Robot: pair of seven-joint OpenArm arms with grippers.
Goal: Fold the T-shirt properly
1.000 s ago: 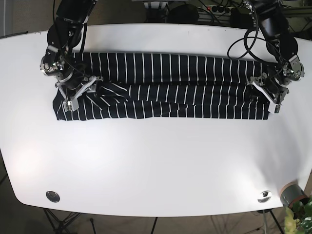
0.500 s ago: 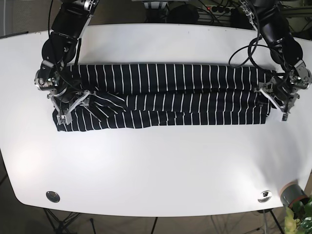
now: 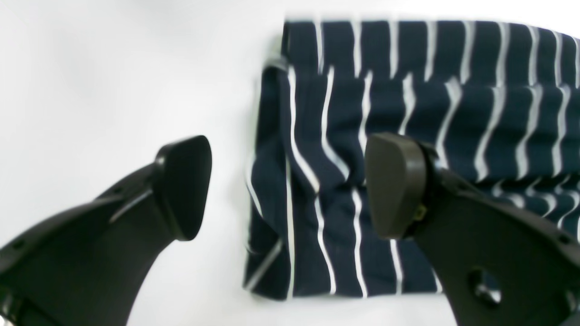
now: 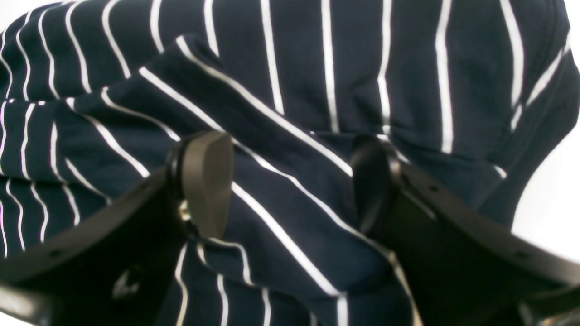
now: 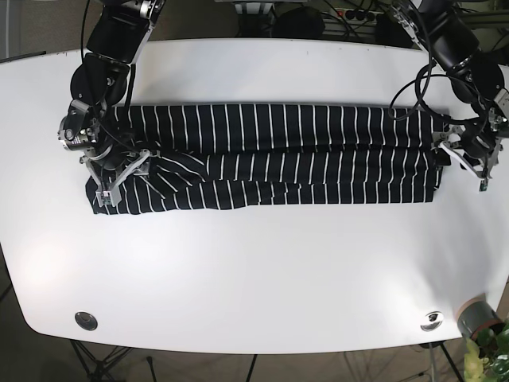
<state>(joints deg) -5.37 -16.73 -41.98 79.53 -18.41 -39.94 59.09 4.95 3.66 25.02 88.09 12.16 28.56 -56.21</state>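
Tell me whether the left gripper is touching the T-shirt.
No. In the left wrist view the left gripper is open, one finger over the T-shirt, the other over bare table; no view shows contact.

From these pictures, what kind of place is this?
Probably a robotics lab: a white table on tripod legs, a power strip and cables behind it, with a striped T-shirt laid out.
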